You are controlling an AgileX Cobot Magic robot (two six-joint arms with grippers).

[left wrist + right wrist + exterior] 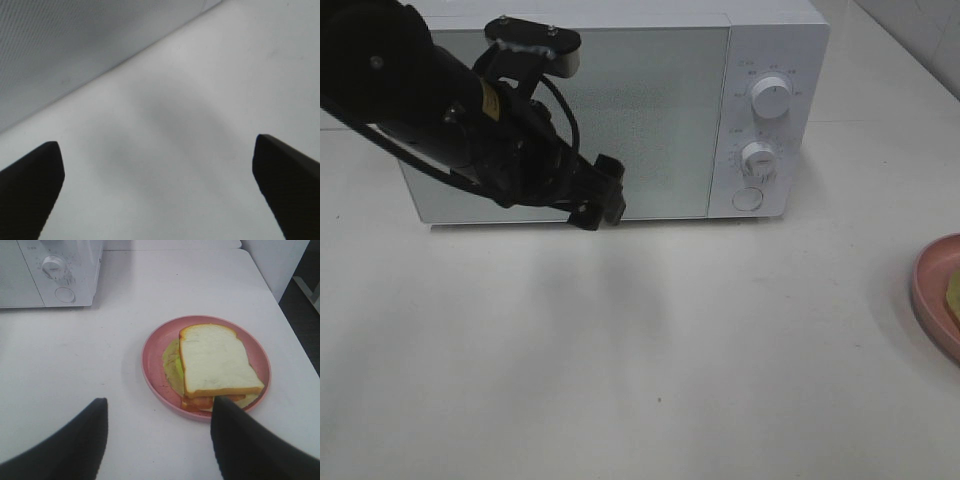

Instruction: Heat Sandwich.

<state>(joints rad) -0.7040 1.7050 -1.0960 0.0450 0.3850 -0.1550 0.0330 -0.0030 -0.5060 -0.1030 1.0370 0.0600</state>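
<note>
The white microwave (620, 110) stands at the back of the table with its door shut. My left gripper (605, 205) hovers just in front of the door's lower edge, near the door's middle. In the left wrist view this gripper (157, 190) is open, its fingers (30, 185) wide apart over bare table with nothing between them. The sandwich (215, 360), white bread over green and red filling, lies on a round pink plate (152, 357). My right gripper (160, 440) is open and empty, a little short of the plate. At the right edge of the high view only part of the plate shows, with a sliver of the sandwich on it.
On the microwave's right side, the control panel carries two dials (771, 97) (758, 157) and a round button (748, 198). Beyond the plate, the table's right edge (295, 340) drops to a dark floor. White tabletop (670, 350) spreads out in front of the microwave.
</note>
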